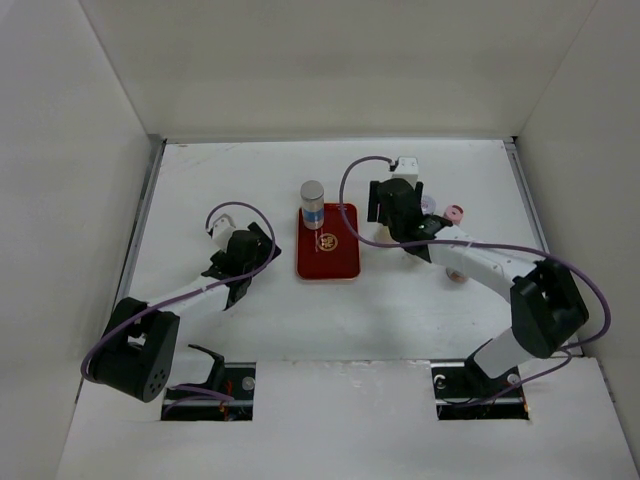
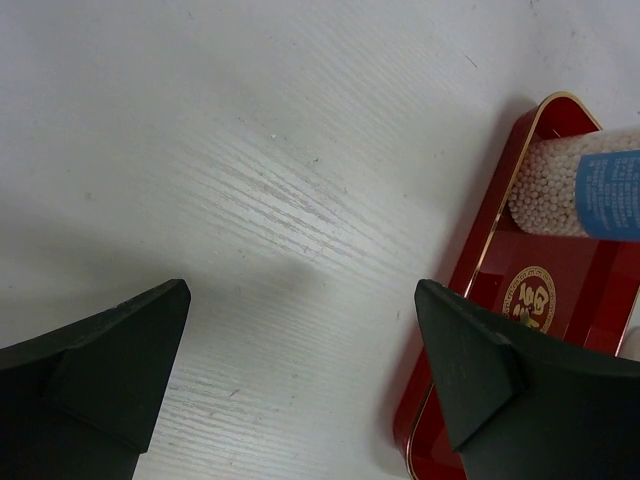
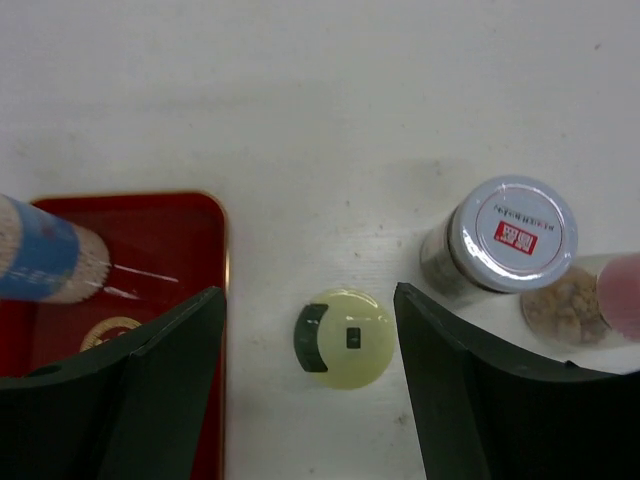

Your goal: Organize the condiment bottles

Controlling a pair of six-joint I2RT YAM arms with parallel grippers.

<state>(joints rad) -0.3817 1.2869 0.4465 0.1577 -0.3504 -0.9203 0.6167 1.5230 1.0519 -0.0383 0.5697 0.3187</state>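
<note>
Right gripper (image 3: 308,300), jaws spread and empty, hovers astride the pale-yellow-capped shaker jar (image 3: 347,338) standing just right of the red tray (image 3: 160,235), and should descend centred, clear of that tray's rim, before pinching.

Two white-linked arms (image 1: 190,293) with black joints (image 1: 545,305) trail purple cables (image 1: 348,190) (tool fingers (image 2: 100,370) are dark, wedge-shaped).

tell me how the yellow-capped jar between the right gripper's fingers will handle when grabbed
The yellow-capped jar stands upright and looks rigid, so it should take a squeeze from the open right gripper. Its round body would probably roll if tipped. The silver-capped jar stands close beside one finger, so it may get nudged.
</note>
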